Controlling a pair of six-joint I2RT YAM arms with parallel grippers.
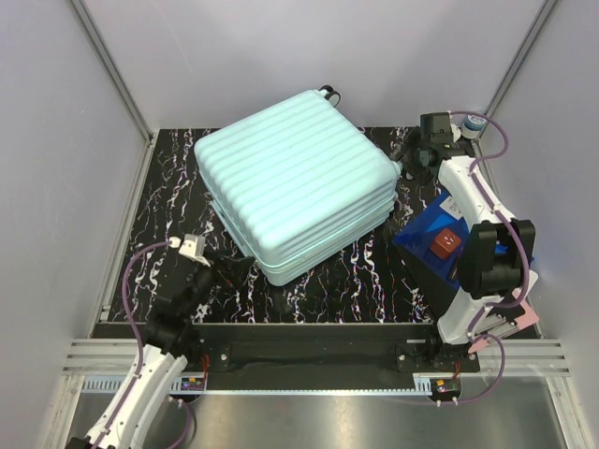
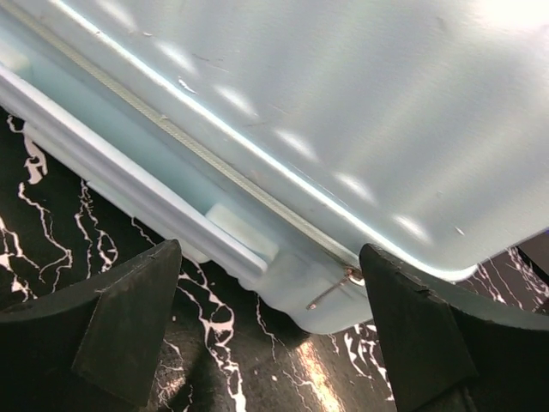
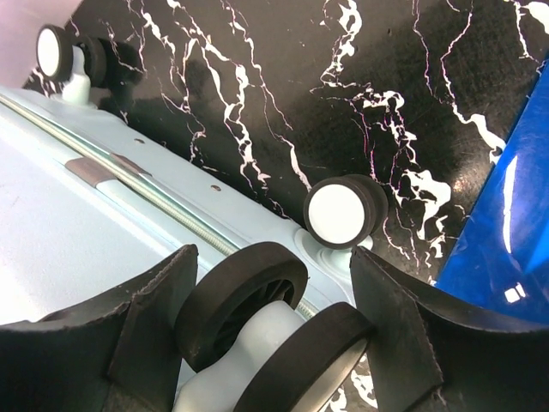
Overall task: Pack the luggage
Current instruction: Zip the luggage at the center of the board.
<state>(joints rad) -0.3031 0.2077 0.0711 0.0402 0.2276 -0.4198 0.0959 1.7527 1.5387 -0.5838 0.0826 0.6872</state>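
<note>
With luggage (image 1: 295,182) shut on tabletop (image 1: 328,281), zipping underway: left gripper (image 2: 270,326) wide, empty, by zipper pull (image 2: 330,290); right gripper (image 3: 270,330) straddling wheel (image 3: 270,330). Next, pinch pull precisely.

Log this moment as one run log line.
luggage: closed, flat | left claw: open at zipper pull | right claw: open around wheel

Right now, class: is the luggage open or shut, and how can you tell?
Shut. The luggage lies flat with both ribbed shells stacked together, and its zip line shows no gap.

A black, white-veined marble bench (image 1: 309,290) fills the floor; a flat blue box (image 1: 432,245) at its right edge bears a red-brown patch (image 1: 446,242).
</note>
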